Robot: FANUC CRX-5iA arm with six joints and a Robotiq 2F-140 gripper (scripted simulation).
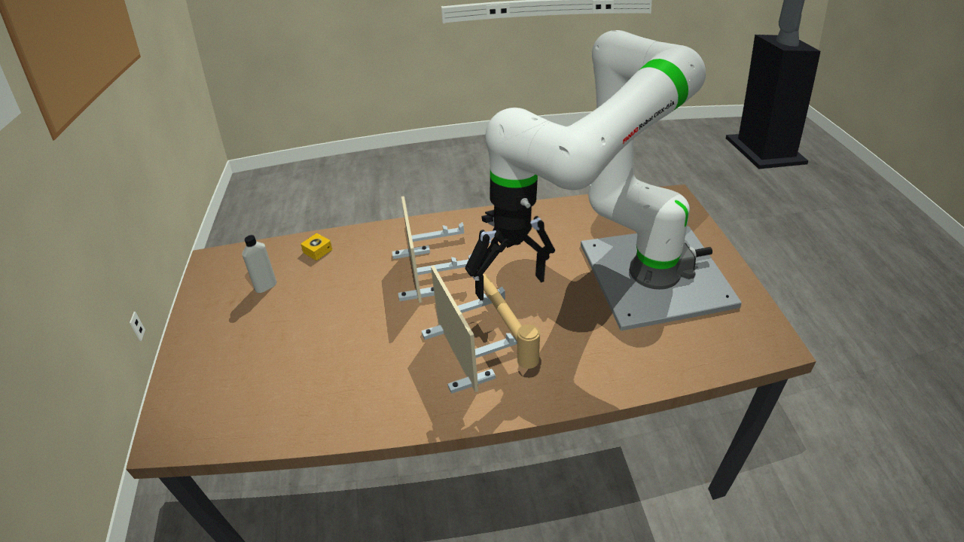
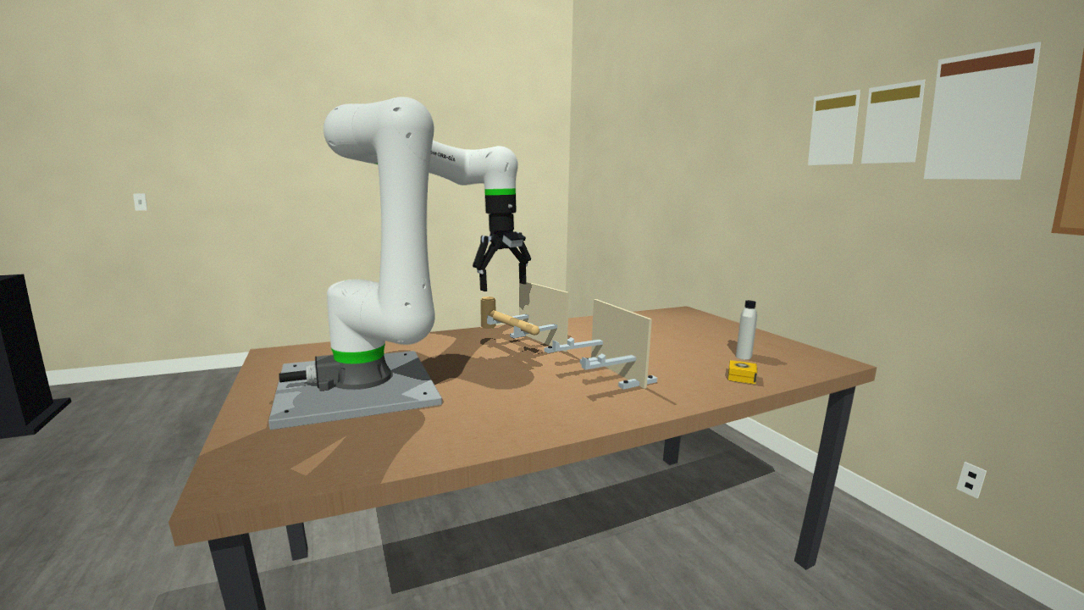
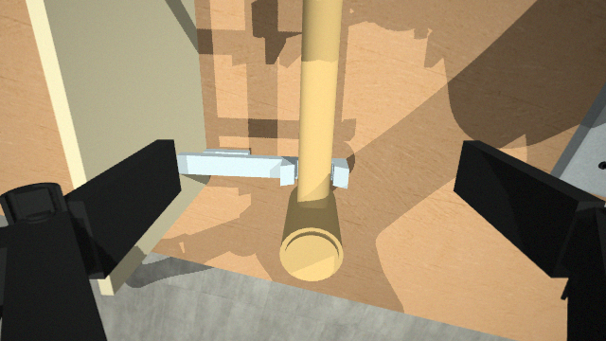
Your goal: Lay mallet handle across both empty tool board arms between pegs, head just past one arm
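The wooden mallet [image 1: 510, 322] lies across the two arms of the near tool board [image 1: 453, 328], its head [image 1: 527, 350] just past the front arm. The empty tool board [image 1: 409, 248] stands behind it, its pegged arms [image 1: 437, 232] bare. My gripper [image 1: 508, 283] is open and empty. It hangs above the handle near the head end. In the wrist view the handle [image 3: 317, 109] runs up the middle between my fingers and rests between the pegs of one arm [image 3: 262, 167]. The head is at the bottom of that view. The side view shows the mallet [image 2: 509, 319] below my gripper [image 2: 500, 279].
A grey bottle [image 1: 258, 264] and a small yellow box [image 1: 315, 246] stand at the far left of the table. The robot's grey base plate [image 1: 660, 283] is to the right. The upright panel of the near board [image 3: 118, 95] is close to my left finger.
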